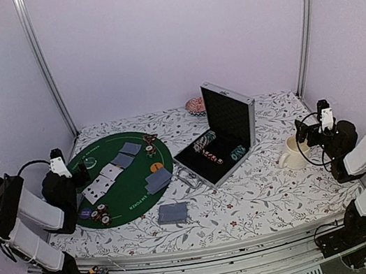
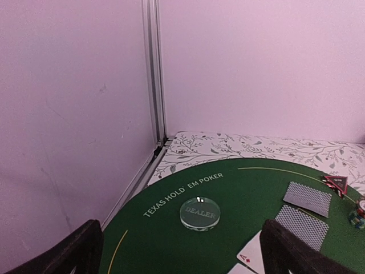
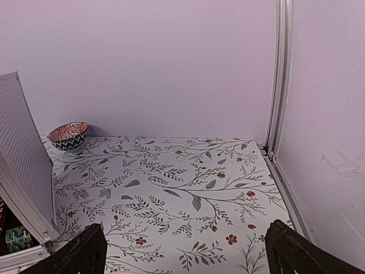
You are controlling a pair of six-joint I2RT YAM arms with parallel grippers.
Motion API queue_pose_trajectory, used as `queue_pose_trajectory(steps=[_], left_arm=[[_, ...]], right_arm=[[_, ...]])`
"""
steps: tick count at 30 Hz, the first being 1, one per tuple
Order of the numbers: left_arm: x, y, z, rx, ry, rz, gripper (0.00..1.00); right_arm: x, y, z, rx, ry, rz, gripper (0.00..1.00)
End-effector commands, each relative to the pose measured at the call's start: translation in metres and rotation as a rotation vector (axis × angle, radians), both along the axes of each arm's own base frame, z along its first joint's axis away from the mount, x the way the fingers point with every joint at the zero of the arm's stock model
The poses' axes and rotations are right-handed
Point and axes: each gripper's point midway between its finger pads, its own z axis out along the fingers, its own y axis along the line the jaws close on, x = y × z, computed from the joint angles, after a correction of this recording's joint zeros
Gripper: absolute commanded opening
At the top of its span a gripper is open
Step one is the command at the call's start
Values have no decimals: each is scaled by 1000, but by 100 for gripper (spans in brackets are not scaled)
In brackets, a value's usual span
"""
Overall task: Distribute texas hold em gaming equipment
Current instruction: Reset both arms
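On the green poker mat lie two face-down grey-blue cards, two face-up white cards, a card stack, an orange button and striped chips. Another card stack rests off the mat near the front edge. More chips sit in the open case. My left gripper hovers open over the mat's left side, a clear dealer disc lying ahead of its gripper. My right gripper is open above bare cloth, and the right wrist view shows nothing inside that gripper.
The silver case stands open mid-table, lid up. A cream mug sits just left of the right gripper. A small patterned bowl is at the back wall. Metal frame posts rise at the back corners.
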Motion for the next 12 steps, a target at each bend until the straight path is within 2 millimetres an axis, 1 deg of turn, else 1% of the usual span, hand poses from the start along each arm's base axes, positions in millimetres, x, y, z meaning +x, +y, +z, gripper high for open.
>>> queue_pose_trajectory(steps=[1, 12], left_arm=[[6, -3, 7, 13, -24, -32, 98], [6, -3, 7, 8, -22, -32, 98]], right_arm=[[2, 2, 0, -8, 0, 14, 99], [2, 3, 0, -9, 0, 21, 99]])
